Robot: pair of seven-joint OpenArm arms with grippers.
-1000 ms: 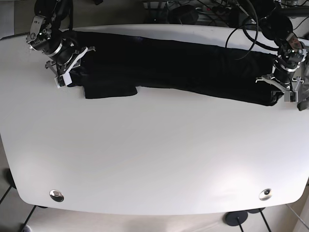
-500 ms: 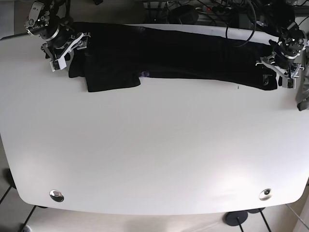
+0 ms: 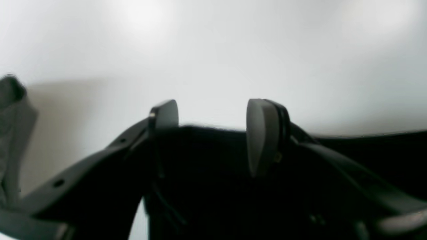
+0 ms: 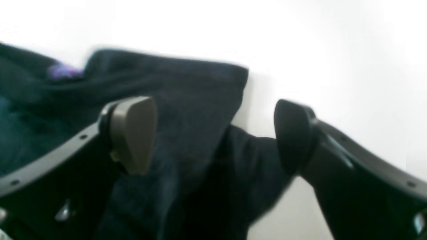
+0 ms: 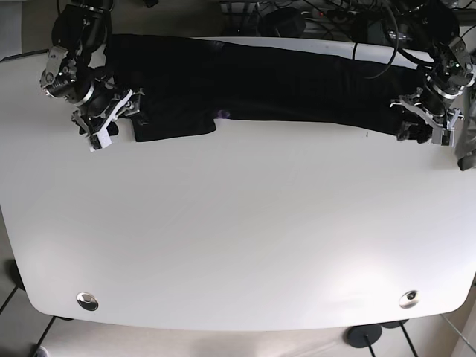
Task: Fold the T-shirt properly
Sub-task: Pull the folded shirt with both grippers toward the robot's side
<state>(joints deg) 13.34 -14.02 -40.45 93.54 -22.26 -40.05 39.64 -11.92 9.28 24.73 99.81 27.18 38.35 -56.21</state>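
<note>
The black T-shirt (image 5: 282,82) lies as a long narrow band along the far edge of the white table (image 5: 238,223), with a short flap hanging toward me at its left end. A small purple tag (image 5: 223,114) shows on its near edge. My right gripper (image 5: 111,119) is at the left end; in the right wrist view it (image 4: 213,133) is wide open above the dark cloth (image 4: 186,86). My left gripper (image 5: 425,128) is at the right end; in the left wrist view it (image 3: 211,130) is open, with the shirt's edge (image 3: 213,173) lying between and below its fingers.
Cables and equipment (image 5: 312,18) crowd the space behind the table's far edge. Two metal discs (image 5: 88,300) (image 5: 408,299) are set into the table near the front edge. A grey object (image 5: 467,160) hangs at the right border, also seen as grey material (image 3: 13,133) in the left wrist view.
Both grippers have come back from the far edge toward the near side of the shirt. The shirt has stayed stretched along the far edge.
</note>
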